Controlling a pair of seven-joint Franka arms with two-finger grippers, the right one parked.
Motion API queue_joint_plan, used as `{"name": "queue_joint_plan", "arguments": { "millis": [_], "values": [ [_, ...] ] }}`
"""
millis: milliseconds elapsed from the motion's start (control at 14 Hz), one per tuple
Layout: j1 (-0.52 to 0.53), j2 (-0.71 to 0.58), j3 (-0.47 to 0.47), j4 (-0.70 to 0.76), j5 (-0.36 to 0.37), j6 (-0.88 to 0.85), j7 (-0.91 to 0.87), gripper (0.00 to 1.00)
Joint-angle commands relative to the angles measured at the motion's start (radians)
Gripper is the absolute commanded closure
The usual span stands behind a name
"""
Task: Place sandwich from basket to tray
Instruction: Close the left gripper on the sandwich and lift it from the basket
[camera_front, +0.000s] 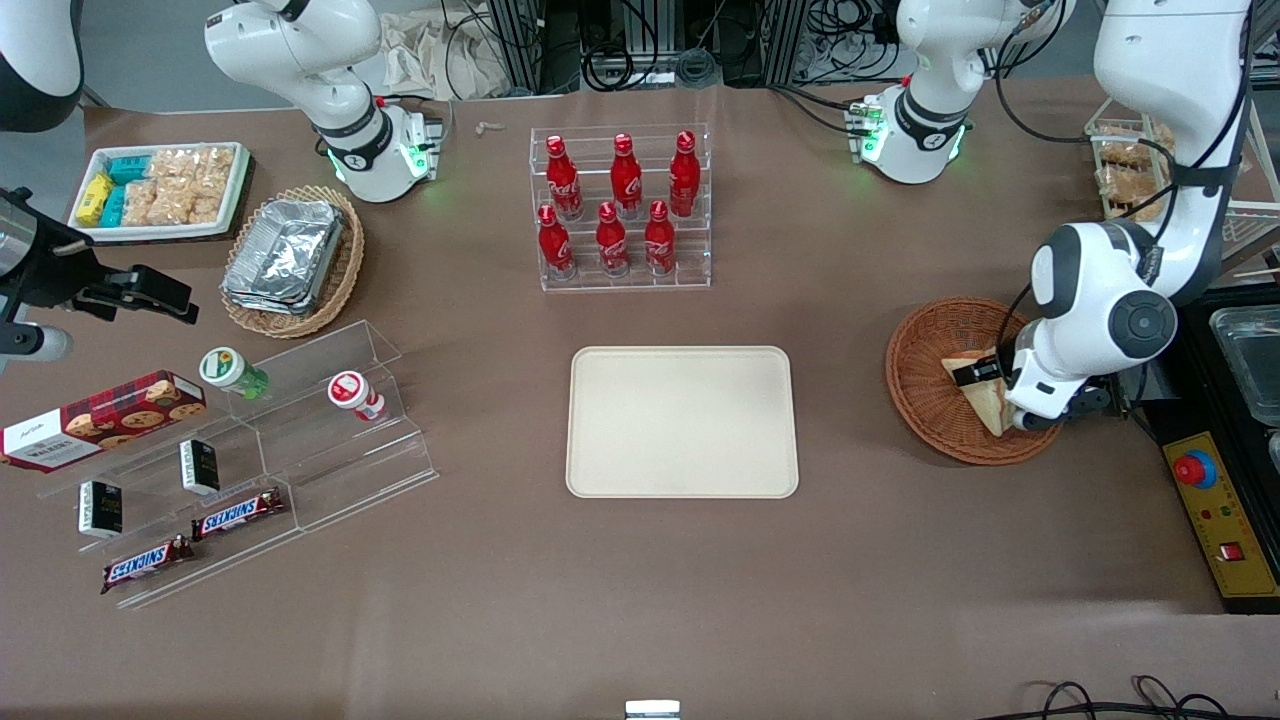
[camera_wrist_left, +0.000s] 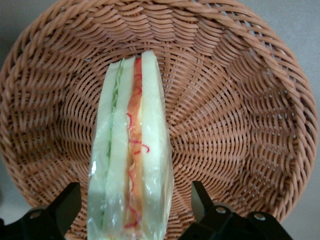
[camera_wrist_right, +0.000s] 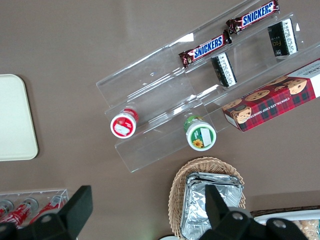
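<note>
Sandwich (camera_front: 985, 398) is shown in the front view as a pale tan triangular wedge lying in the basket (camera_front: 925, 385), a round, shallow, reddish-brown woven wicker dish toward the working arm's end of the table. The gripper (camera_front: 990, 385) is lowered into the basket at the sandwich. The tray (camera_front: 682, 422), a flat beige-cream rectangle with rounded corners and a low rim, is seen bare beside the basket, nearer the camera than a clear acrylic rack of red bottles (camera_front: 620, 205) with white script lettering. Farther from the basket, toward the parked arm's end, a stepped acrylic shelf (camera_front: 300, 440) is occupied by two bars (camera_front: 195, 540) marked "SNICKERS" and a red tartan cookie box (camera_front: 100, 420) whose label is too small to read. A lighter wicker basket of foil containers (camera_front: 290, 255) is placed near it.

In the left wrist view, the sandwich (camera_wrist_left: 131, 155) is seen edge-on inside the basket (camera_wrist_left: 240, 115), wrapped in clear film, with white bread layers and green and red filling stripes. The gripper (camera_wrist_left: 132, 210) is spread open, one black finger (camera_wrist_left: 62, 207) on each side of the wedge, with a gap visible on both sides.

In the right wrist view, "SNICKERS" is legible on both bars (camera_wrist_right: 207, 50), and "CHOCOLATE CHIP" is partly readable on the cookie box (camera_wrist_right: 275, 97).
</note>
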Motion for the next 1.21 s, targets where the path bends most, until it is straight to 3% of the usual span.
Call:
{"name": "queue_joint_plan", "arguments": {
  "millis": [0, 214, 357, 571, 857, 1143],
  "values": [
    [0.000, 0.007, -0.003, -0.008, 0.011, 0.035, -0.035, 0.32],
    [0.000, -0.004, -0.004, 0.005, 0.009, 0.014, -0.082, 0.81],
    [-0.003, -0.010, -0.006, 0.050, 0.009, -0.053, -0.096, 1.00],
    [-0.011, -0.023, -0.015, 0.184, 0.012, -0.269, -0.092, 1.00],
    [-0.029, -0.027, -0.035, 0.496, -0.005, -0.617, 0.002, 1.00],
    [-0.034, -0.023, -0.047, 0.702, -0.006, -0.733, 0.025, 1.00]
  ]
}}
